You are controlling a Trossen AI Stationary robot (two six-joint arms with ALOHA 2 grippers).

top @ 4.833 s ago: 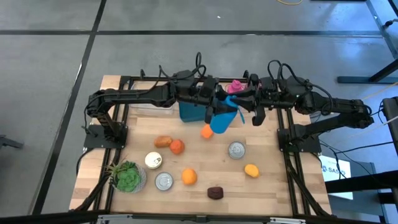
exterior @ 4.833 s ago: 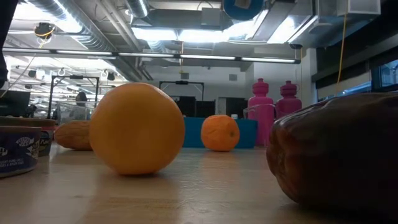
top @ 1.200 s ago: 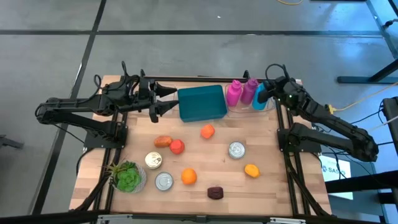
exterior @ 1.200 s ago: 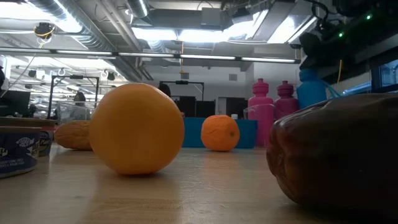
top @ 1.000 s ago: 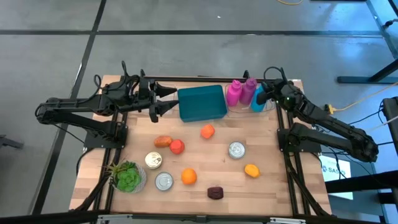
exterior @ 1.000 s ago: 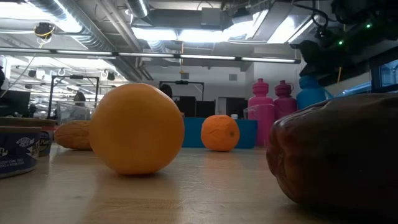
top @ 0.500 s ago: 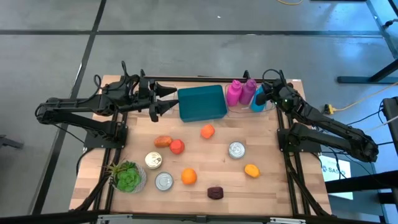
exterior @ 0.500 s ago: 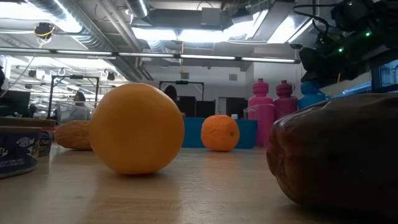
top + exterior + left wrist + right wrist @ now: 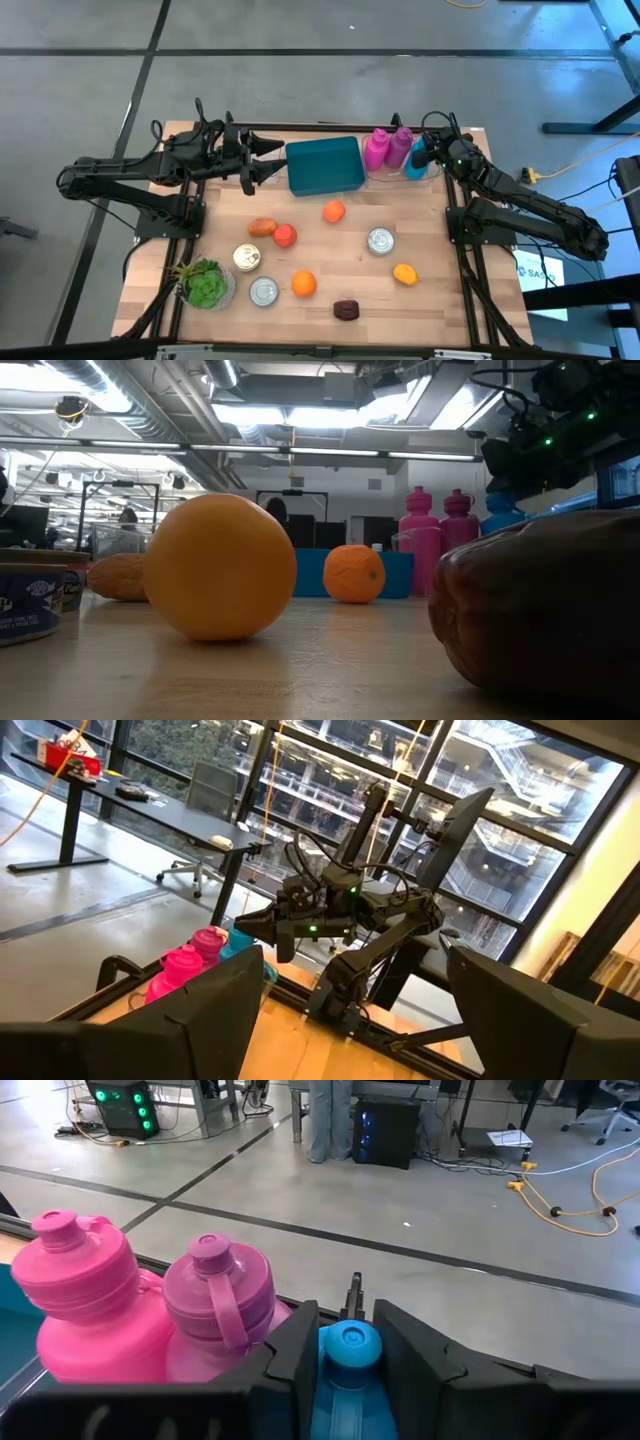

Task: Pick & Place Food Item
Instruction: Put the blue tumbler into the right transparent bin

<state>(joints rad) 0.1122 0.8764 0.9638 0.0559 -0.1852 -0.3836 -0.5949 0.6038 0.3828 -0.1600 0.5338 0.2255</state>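
Right wrist view shows the right gripper [image 9: 347,1342] clamped on the blue bottle [image 9: 345,1365] beside two pink bottles [image 9: 150,1305] at the table's back edge; pulling away carelessly could topple them. Left gripper [image 9: 262,158] waits open by the teal bin [image 9: 324,166].

The wooden bench [image 9: 330,250] carries a teal bin [image 9: 324,166], two pink bottles [image 9: 386,149], a blue bottle [image 9: 414,165], three cans [image 9: 380,241], oranges [image 9: 303,284], a potted plant [image 9: 205,284] and a dark fruit [image 9: 346,309].
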